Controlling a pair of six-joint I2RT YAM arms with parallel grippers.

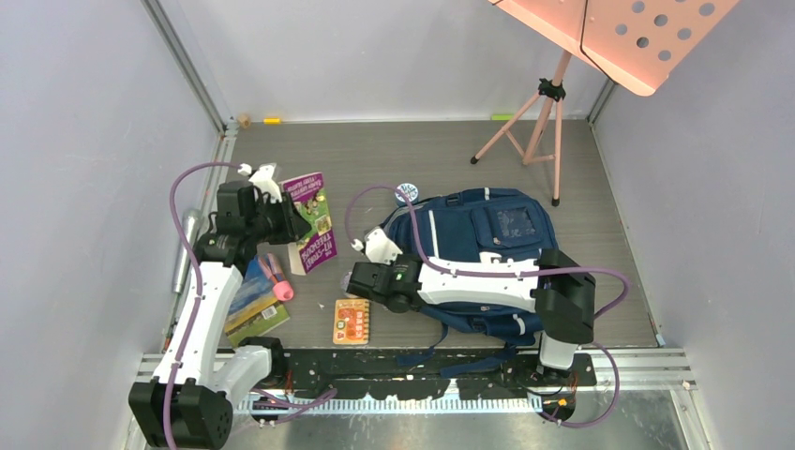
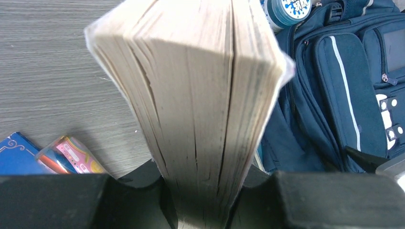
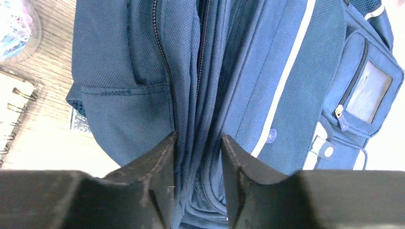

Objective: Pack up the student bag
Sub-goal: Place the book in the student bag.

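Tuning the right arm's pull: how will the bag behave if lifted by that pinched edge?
Probably floppy: the bag bunches in folds inside the right gripper, so the edge should rise while the body sags. Likely awkward to lift whole; it dwarfs the book.

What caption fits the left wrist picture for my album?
Left tool clamps a thick book beside the navy student bag.

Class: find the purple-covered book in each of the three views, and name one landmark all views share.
Top external: the book left of centre, purple cover showing.
Left wrist: centre, page edges facing the camera, clamped in the left end effector.
Right wrist: not in it.
Shared landmark: the navy backpack.
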